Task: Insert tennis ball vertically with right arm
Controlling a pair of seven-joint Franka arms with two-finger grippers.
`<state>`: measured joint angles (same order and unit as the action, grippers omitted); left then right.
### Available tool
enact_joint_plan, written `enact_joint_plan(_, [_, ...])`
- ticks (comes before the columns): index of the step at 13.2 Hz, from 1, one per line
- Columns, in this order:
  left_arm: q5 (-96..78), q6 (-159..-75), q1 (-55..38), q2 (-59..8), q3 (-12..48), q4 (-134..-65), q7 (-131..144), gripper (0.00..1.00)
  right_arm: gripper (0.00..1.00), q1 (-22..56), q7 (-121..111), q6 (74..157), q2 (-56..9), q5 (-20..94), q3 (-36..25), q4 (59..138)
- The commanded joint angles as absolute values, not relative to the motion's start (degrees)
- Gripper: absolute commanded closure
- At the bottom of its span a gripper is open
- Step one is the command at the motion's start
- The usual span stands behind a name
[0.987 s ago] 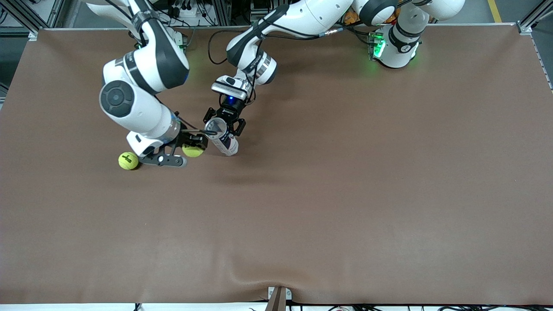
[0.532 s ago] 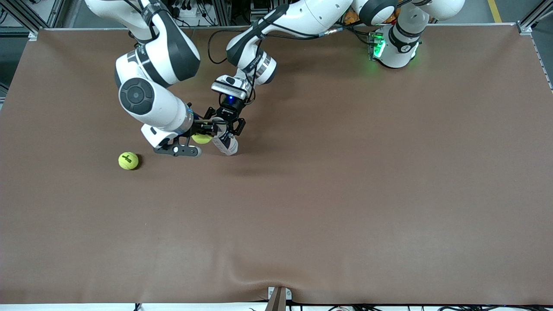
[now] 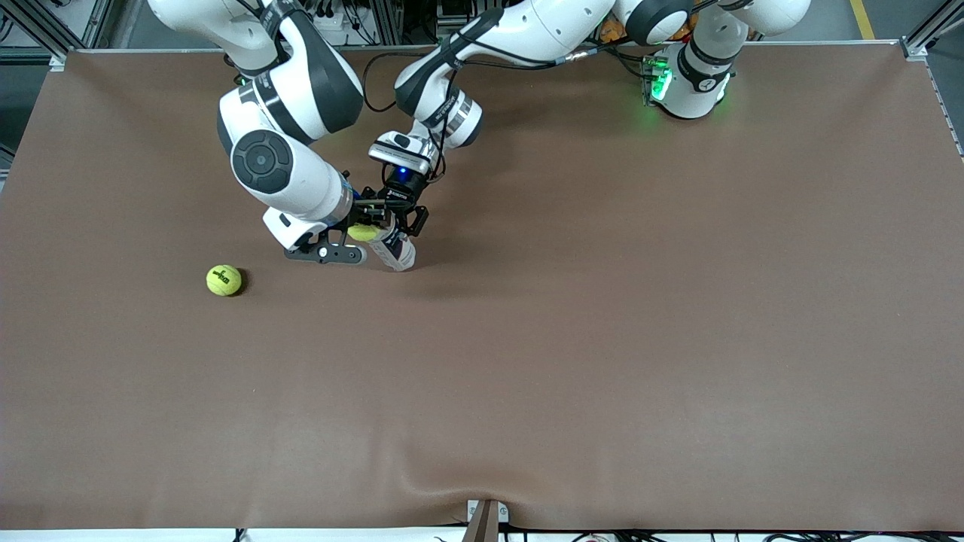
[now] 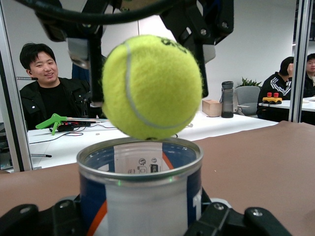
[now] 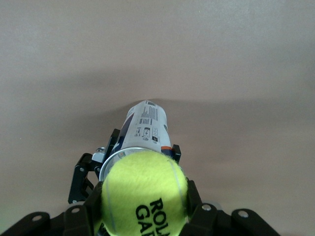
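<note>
Two robot arms meet over a brown worktop [image 3: 602, 339], toward the right arm's end; the right pincer [image 3: 367, 232] is clamped on a yellow tennis ball [image 4: 151, 86] and holds it just above the open mouth of a can [image 4: 140, 184]; the left wrist view shows a thin gap betw. ball and rim, so ball is not yet in.

The left pincer [image 3: 397, 218] grips the can near its top, w/ the can upright & its base on or close to the worktop; how firm that grip is I cannot tell.

Progress, as I judge it: ball picked up, carried & lined up over the opening; left to do: lower straight down & let go.

Fit looks tight; ball is approx. as wide as the mouth, so little margin at the rim.

A second tennis ball [image 3: 224, 280] lies on the worktop nearer the camera, well apart; rest of surface is bare, edges well away; plenty of room to withdraw.
</note>
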<state>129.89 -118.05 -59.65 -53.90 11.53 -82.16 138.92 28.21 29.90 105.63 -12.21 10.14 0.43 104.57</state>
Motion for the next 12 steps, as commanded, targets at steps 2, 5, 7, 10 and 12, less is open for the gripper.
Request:
enact_joint_plan(2, [134.3,-117.51,-58.89,-57.3,12.83,-77.7,140.01,0.26,1.0,29.44,30.76,105.38,-11.95,11.16,0.0,105.12])
enact_joint_plan(5, [134.38,-117.51,-58.89,-57.3,12.83,-77.78,140.01,0.26,0.51,29.44,30.76,105.38,-12.13,11.16,-0.09,105.2])
enact_joint_plan(7, [134.38,-117.51,-58.89,-57.3,12.83,-77.78,140.01,0.26,0.34,29.44,30.76,105.38,-12.48,11.16,-0.09,105.21])
enact_joint_plan(10, [134.38,-117.51,-58.89,-57.3,12.83,-77.87,140.01,0.26,0.0,29.44,30.76,105.47,-12.57,11.16,-0.09,105.21])
enact_joint_plan(12, [134.38,-117.51,-58.89,-57.3,12.83,-77.87,140.01,0.26,0.0,29.53,30.76,105.47,-12.57,11.16,-0.09,105.21])
